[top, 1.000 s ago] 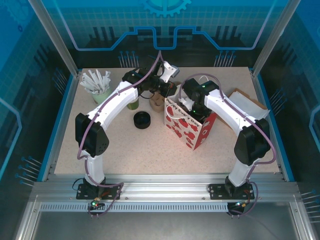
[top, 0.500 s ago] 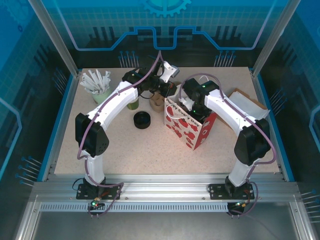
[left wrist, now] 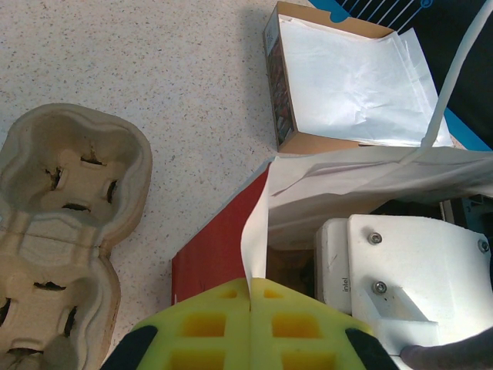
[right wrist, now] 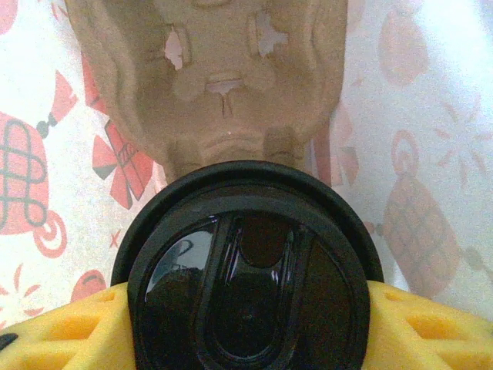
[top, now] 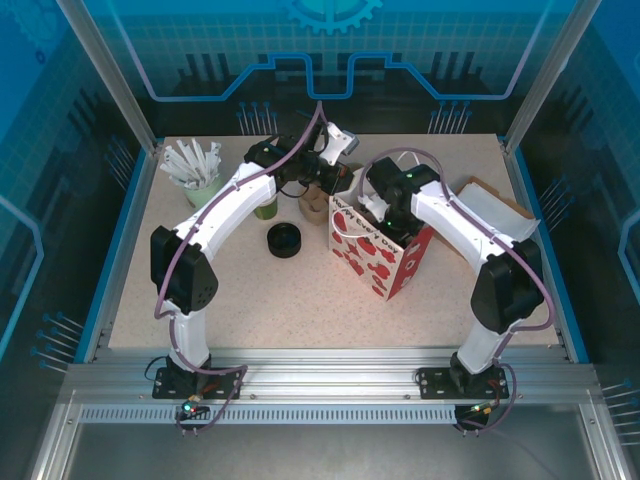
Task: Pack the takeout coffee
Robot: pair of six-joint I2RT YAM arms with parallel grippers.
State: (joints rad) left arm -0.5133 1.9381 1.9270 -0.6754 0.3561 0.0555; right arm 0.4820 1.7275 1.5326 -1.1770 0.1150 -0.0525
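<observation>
At the far middle of the table [top: 250,290], a white gift bag [top: 385,255] printed with red shapes is seen standing open between the two arms. Its far left rim is pinched by the left gripper [left wrist: 250,301], whose yellow fingers are pressed together on the white paper edge. The right gripper [right wrist: 246,316] is lowered into the bag's mouth and is clamped around the takeout coffee [right wrist: 246,262], its round black lid being gripped on both sides by yellow fingers [right wrist: 54,331]. The cup is thus held inside the bag, with a pulp carrier [right wrist: 216,85] seen deeper in the bag beyond the lid; whether the two touch cannot be told. A second pulp carrier [left wrist: 62,231] is laid on the table just left of the bag, and an open box lined with white paper [left wrist: 347,77] lies to the bag's right. Against the picture from half a second earlier, the bag and the left arm are found unchanged; only the right arm's elbow is shifted slightly to the right.
</observation>
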